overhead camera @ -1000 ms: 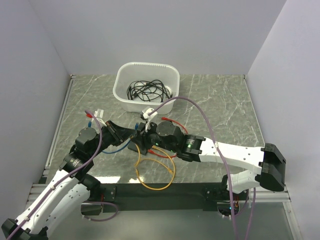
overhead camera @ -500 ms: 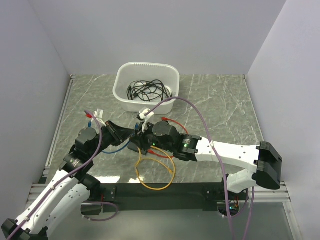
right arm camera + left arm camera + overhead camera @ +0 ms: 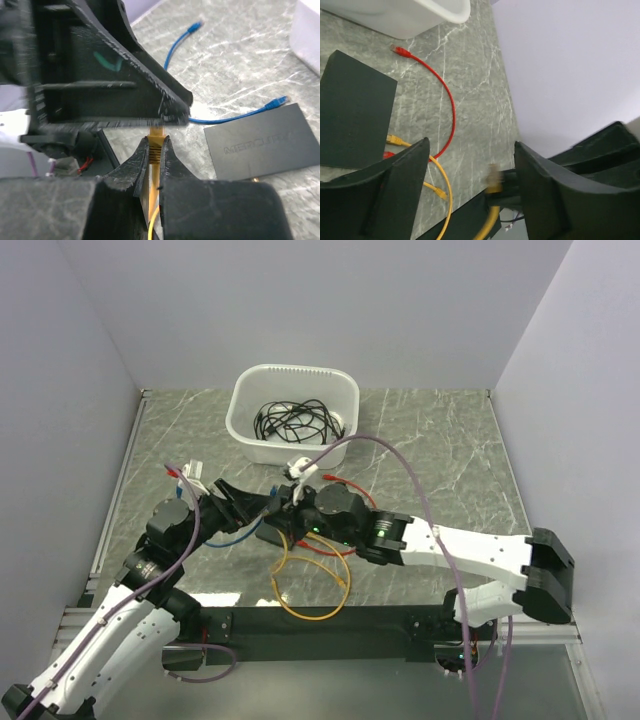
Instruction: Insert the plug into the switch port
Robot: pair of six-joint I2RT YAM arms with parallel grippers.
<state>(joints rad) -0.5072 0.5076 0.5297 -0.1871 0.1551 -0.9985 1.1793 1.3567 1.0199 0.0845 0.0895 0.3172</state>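
The yellow plug [image 3: 156, 134] stands pinched between my right gripper's [image 3: 156, 145] shut fingers, its yellow cable [image 3: 318, 614] looping down toward the table's near edge. My left gripper [image 3: 470, 150] is open, its two fingers spread either side of that plug [image 3: 494, 180], which looks blurred there. The switch [image 3: 265, 142], a flat black box, lies on the marble table just right of the right gripper's fingers. It is also at the left in the left wrist view [image 3: 350, 120]. In the top view both grippers meet over the switch [image 3: 272, 534] and hide most of it.
A white tub [image 3: 240, 405] with black cables stands behind the grippers. A red cable [image 3: 451, 105] and a blue cable [image 3: 220, 120] lie on the table by the switch. A second yellow plug end [image 3: 439, 191] rests on the marble.
My left gripper has opened from a narrow grip. My right gripper has closed onto the yellow plug. Both arms stayed close together over the switch.
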